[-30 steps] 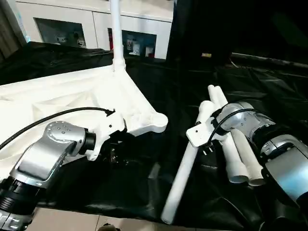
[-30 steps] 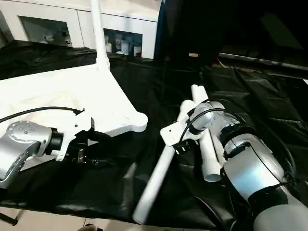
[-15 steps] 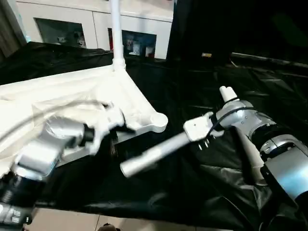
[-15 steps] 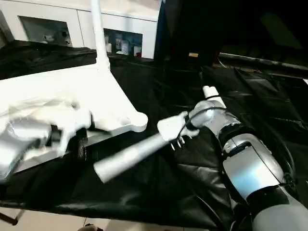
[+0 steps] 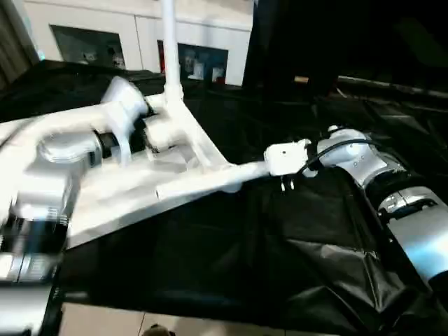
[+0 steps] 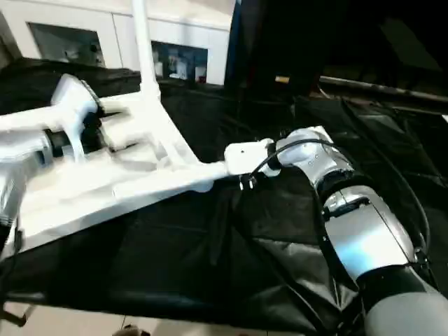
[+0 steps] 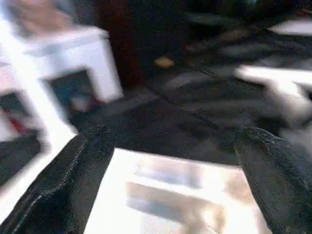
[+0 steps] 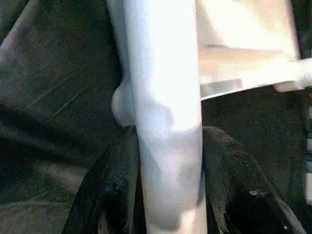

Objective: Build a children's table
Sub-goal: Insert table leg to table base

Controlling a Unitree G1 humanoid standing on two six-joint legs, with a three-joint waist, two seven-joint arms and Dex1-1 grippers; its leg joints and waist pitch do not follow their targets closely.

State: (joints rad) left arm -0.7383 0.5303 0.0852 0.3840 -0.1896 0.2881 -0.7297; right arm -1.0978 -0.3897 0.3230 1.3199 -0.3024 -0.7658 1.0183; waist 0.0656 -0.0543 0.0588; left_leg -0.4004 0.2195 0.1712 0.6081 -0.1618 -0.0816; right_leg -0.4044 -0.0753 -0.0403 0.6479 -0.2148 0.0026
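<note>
The children's table top (image 6: 77,199) lies upside down on the left of the black sheet. One white leg (image 5: 168,42) stands upright in its far corner socket. My right gripper (image 8: 170,141) is shut on another white leg (image 5: 210,178), which reaches leftward, almost level, across the top's near corner. In the right wrist view this leg (image 8: 165,97) passes between the two black fingers (image 8: 114,185). My left arm (image 5: 70,150) is raised over the top, blurred by motion. My left gripper (image 7: 170,161) hangs open above the white top with nothing between its fingers.
A black sheet (image 5: 245,259) covers the work surface. A white cabinet with shelves (image 5: 105,38) stands at the back left, and a dark wall rises behind the middle. The surface's front edge and floor (image 5: 175,325) run along the bottom.
My right gripper closed on one leg from the pile, lifted it and swung it left across the top's near corner. My left arm rose from below that corner to above the top.
</note>
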